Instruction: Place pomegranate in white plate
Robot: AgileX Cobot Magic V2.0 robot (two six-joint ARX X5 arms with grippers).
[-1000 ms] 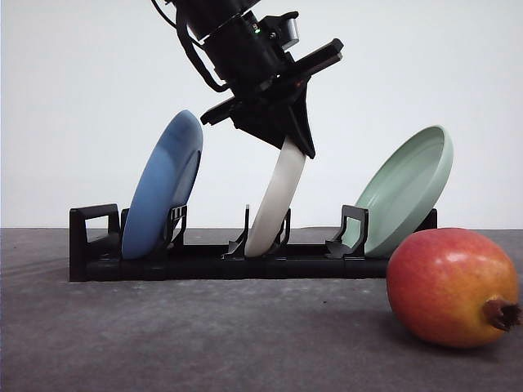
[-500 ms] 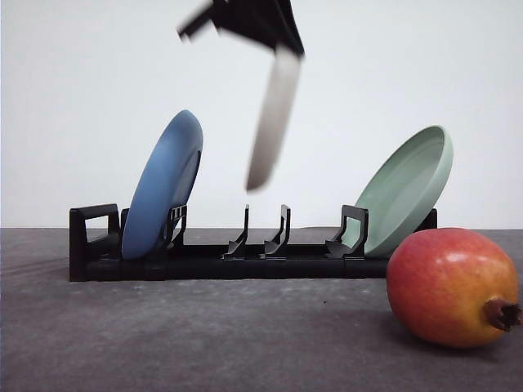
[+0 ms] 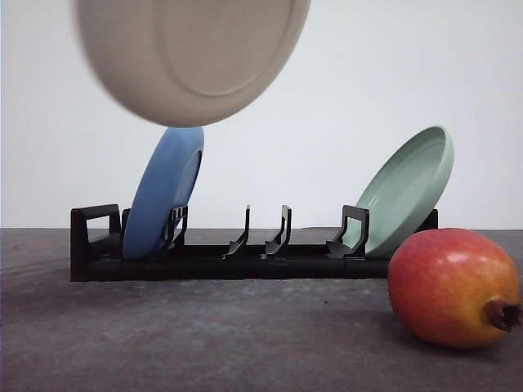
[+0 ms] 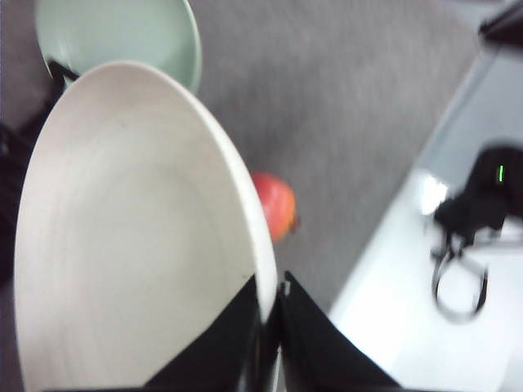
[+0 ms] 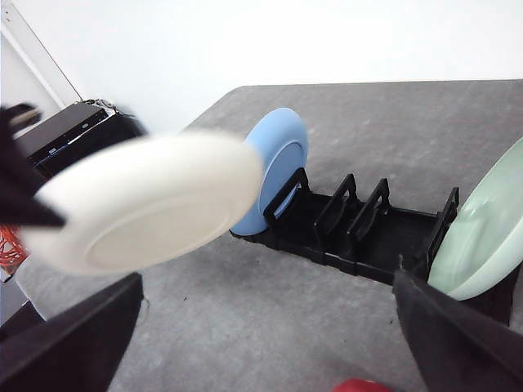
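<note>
Moved: white plate (image 3: 192,57) now lifted clear of the rack (image 3: 245,253), tilted overhead.
My left gripper (image 4: 270,327): pinching the plate's rim.
My right gripper (image 5: 261,343): spread wide.
Pomegranate (image 3: 453,287): on table (image 3: 204,335), 4 o'clock of rack.

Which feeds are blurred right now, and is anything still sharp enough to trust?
Front view: the white plate is smeared, while the rack and pomegranate are crisp. Left wrist view: background soft, the held plate sharp, the left claw shut on the plate rim. Right wrist view: the plate is blurred, the blue plate is sharp.
</note>
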